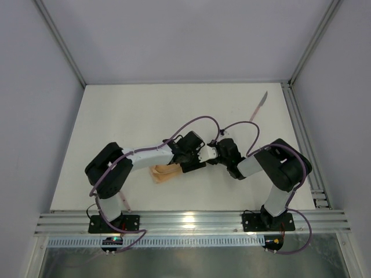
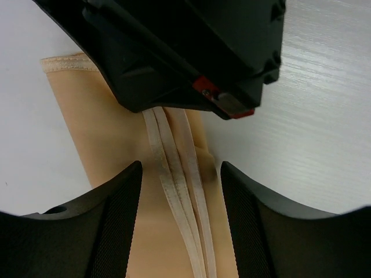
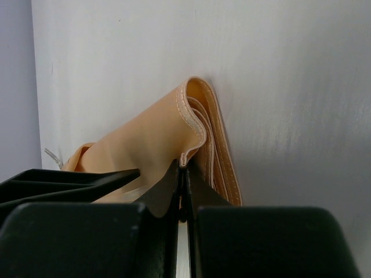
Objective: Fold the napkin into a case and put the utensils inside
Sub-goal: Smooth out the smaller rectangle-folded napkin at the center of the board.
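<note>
Plain peach-orange napkin (image 3: pixel 145 145), and a seemingly pale pinkish-grey knife (image 1: pixel 258 107).

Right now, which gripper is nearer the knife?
Right. The right gripper, shut on the napkin mid-table, has the knife off toward the far right corner. The left gripper, open over the napkin, sits just farther left.

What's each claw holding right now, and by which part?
The right claw is shut on the napkin, pinching its hemmed top-layer edge. The left claw is open, holding nothing; the napkin lies ungripped between its fingers.
</note>
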Available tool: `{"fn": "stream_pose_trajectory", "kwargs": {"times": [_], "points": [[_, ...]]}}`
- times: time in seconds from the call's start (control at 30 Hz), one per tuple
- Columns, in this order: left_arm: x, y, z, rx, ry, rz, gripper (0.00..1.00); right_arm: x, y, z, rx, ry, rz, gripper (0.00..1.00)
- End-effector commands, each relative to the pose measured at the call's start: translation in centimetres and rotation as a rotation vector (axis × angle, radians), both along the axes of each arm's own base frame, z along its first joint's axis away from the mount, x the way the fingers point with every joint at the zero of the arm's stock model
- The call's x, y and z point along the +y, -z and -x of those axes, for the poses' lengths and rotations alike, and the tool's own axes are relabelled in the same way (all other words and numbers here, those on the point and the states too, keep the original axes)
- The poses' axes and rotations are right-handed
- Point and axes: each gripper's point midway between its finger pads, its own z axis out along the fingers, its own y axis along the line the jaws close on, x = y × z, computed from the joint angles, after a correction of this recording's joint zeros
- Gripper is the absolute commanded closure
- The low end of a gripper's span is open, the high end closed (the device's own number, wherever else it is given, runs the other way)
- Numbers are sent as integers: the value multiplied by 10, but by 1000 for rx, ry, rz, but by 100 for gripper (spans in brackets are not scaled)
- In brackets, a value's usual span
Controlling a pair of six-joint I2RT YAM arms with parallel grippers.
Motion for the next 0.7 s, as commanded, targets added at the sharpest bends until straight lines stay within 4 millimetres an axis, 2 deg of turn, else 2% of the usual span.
{"fn": "stream_pose_trajectory", "kwargs": {"times": [0.0,0.1,0.13,0.23,0.47,0.5,0.57,0.6,0.63,0.67], "points": [[-11,2,-12,-38,-51,44,41,3,-10,4,-15,-19,-27,96],[-11,12,-11,-21,-56,28,49,5,-11,6,-17,-23,-33,96],[-10,14,-10,-17,-56,25,58,5,-11,6,-17,-24,-34,96],[-9,12,-9,-19,-56,28,72,4,-11,6,-13,-20,-38,96],[6,15,-10,-67,-50,-15,90,4,-8,11,3,-28,-50,96],[6,16,-7,-56,-38,-6,90,4,-5,13,11,-32,-47,96],[2,13,3,-22,3,21,83,4,-6,14,11,-30,-54,96],[2,13,9,-2,29,26,75,4,-6,15,15,-31,-58,96],[-2,11,19,41,62,51,55,4,-7,15,14,-29,-65,96],[-1,5,22,49,69,59,50,5,-8,15,11,-32,-67,96]]}}
